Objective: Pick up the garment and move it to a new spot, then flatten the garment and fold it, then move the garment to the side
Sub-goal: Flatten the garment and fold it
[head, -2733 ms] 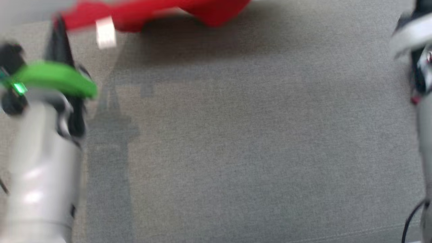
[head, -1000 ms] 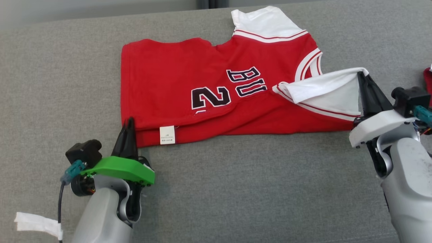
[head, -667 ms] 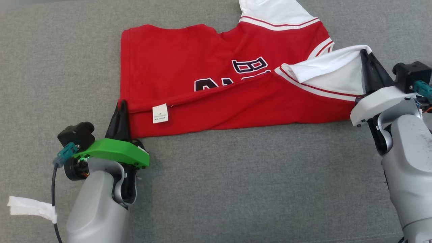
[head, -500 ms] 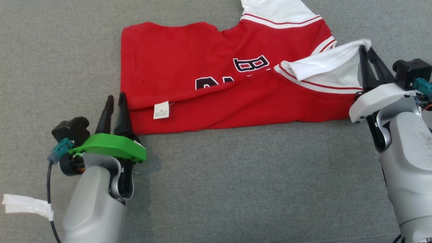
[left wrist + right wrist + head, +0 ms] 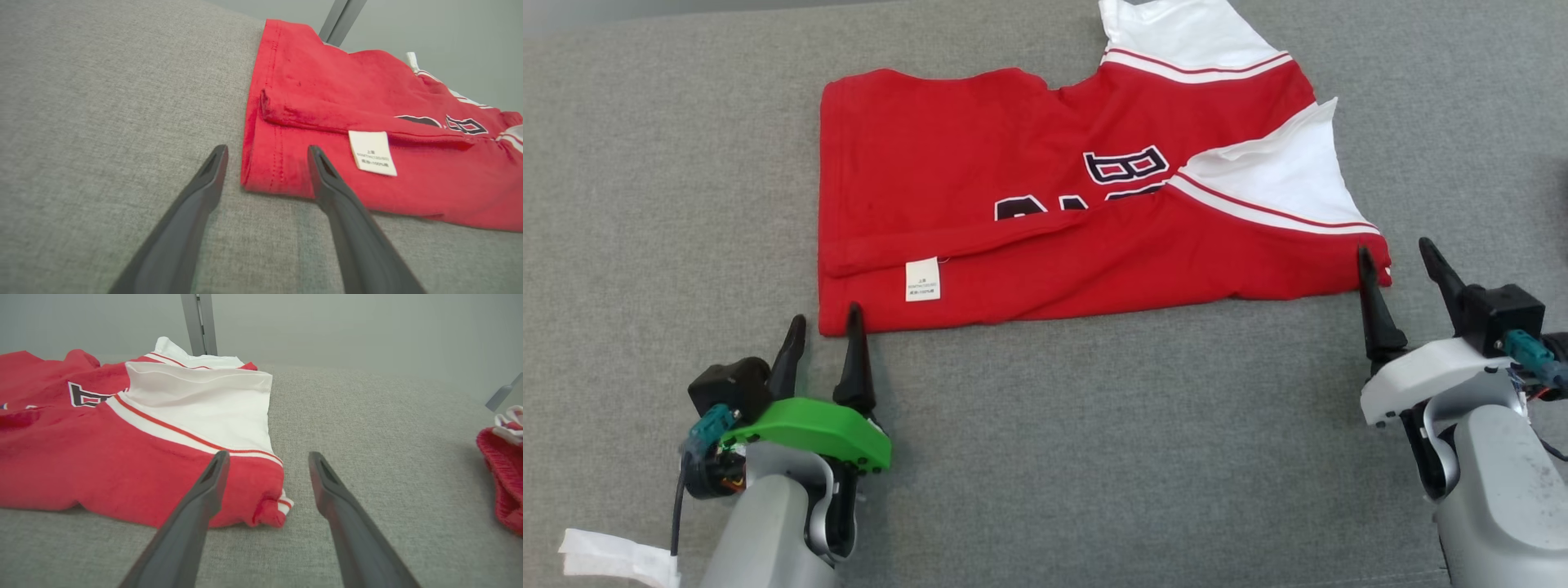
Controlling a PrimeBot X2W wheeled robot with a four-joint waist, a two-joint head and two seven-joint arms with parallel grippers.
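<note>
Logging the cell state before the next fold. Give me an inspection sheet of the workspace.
Surface: grey fabric, flat.
Job's things: red jersey lying flat, near edge folded over, white label showing.
Clutter: second red garment at far right.
Grippers: left gripper open at jersey's near left corner; right gripper open at near right corner; neither holds it.
Cables: black cable with white tag by left wrist.
Surroundings: grey wall, metal post.
</note>
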